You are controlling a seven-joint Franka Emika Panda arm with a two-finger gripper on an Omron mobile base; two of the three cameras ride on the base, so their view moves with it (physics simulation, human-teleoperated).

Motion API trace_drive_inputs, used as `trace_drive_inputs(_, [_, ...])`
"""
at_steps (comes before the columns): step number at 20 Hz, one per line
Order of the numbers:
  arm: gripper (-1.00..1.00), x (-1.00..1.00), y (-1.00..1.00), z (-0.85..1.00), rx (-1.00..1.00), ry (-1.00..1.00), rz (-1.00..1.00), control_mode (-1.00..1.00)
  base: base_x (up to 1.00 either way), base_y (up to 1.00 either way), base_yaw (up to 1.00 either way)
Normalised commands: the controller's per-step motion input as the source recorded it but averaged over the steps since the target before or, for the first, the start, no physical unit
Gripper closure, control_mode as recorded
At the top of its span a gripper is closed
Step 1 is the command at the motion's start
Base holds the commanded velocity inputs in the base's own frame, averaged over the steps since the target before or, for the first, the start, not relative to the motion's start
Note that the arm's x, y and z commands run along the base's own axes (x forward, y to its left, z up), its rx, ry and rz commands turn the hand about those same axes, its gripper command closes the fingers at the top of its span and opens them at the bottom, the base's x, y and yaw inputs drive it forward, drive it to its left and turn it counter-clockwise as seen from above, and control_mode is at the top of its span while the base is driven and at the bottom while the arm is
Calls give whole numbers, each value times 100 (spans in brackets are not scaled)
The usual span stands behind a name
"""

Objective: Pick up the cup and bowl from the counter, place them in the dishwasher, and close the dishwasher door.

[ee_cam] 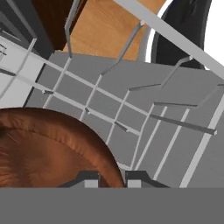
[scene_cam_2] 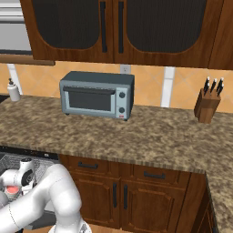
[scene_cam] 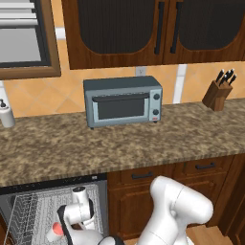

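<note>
Left base view: the arm reaches down into the open dishwasher (scene_cam: 28, 210), over its rack (scene_cam: 38, 213); the cup (scene_cam: 56, 230) sits there, pink inside. The counter (scene_cam: 119, 143) carries a toaster oven (scene_cam: 123, 101), knife block (scene_cam: 217, 93) and dispenser (scene_cam: 6, 114).

Right base view: the cup (scene_cam_2: 12, 189) lies in the rack beside the wrist.

Hand view: the hand (ee_cam: 111, 178) pinches the bowl (ee_cam: 52, 148) by its rim, over the wires. Judging by this, the cup is loaded; releasing the bowl and shutting the door are left.
</note>
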Motion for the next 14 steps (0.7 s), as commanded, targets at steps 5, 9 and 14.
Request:
trace_drive_inputs(5, [-100,0,0,0,0,0,0,-100,0,0,0])
trace_drive_inputs(9, [-100,0,0,16,0,0,0,-100,0,0,0])
trace_drive_inputs(14, [-100,-2,0,75,0,-2,0,-100,0,0,0])
